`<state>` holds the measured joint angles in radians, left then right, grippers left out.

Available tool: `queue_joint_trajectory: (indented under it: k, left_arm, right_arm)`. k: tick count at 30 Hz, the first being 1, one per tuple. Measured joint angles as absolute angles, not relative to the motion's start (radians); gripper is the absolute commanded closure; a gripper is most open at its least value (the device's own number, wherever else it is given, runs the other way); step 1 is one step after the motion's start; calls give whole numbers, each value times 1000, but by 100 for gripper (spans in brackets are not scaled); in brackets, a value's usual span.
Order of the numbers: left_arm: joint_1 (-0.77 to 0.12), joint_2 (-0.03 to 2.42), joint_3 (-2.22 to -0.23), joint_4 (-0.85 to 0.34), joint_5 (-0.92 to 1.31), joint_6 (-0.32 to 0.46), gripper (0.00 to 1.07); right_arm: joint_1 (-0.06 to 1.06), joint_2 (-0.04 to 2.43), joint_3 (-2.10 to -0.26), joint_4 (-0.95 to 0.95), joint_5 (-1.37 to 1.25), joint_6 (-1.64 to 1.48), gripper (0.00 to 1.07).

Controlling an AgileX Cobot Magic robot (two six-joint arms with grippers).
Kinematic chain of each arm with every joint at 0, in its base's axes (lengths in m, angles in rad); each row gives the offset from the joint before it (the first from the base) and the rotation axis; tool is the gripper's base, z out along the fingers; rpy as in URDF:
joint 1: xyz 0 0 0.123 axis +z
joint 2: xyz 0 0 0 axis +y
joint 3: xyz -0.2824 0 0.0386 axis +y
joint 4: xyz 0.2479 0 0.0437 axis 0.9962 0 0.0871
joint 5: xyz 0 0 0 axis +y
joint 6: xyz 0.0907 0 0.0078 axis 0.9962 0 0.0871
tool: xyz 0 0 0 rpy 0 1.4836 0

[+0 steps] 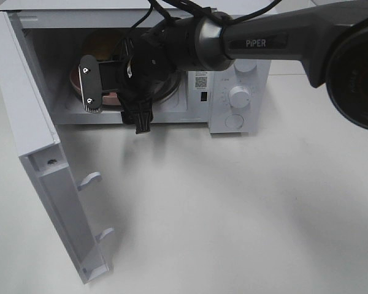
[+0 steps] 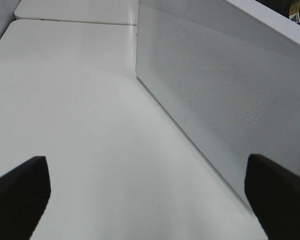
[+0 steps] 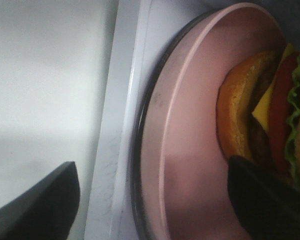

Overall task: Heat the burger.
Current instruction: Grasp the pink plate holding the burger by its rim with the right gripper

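Observation:
The burger lies on a round pink plate inside the open microwave. In the exterior view its golden bun shows behind the arm, and a strip of the plate shows under it. My right gripper hangs at the oven's mouth, open. In the right wrist view the right gripper straddles the plate's near rim with nothing clamped; one fingertip is close beside the burger. My left gripper is open over bare table, facing the door's outer face; the exterior view does not show it.
The microwave door stands swung open at the left, its latch hooks pointing into the table space. The control knobs are on the oven's right panel. The white table spreads in front.

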<state>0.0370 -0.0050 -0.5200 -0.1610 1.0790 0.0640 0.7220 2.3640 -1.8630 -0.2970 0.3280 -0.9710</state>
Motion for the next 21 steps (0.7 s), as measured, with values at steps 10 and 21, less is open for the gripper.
queue_joint_trajectory:
  k: [10,21]
  left_arm:
    - [37,-5,-520,-161,1079,64,9]
    - [37,-5,-520,-161,1079,64,9]
  right_arm:
    - [722,2438,-1968,-275,343,-970,31]
    - [712,2474,-1991,-242,347,-970,36]
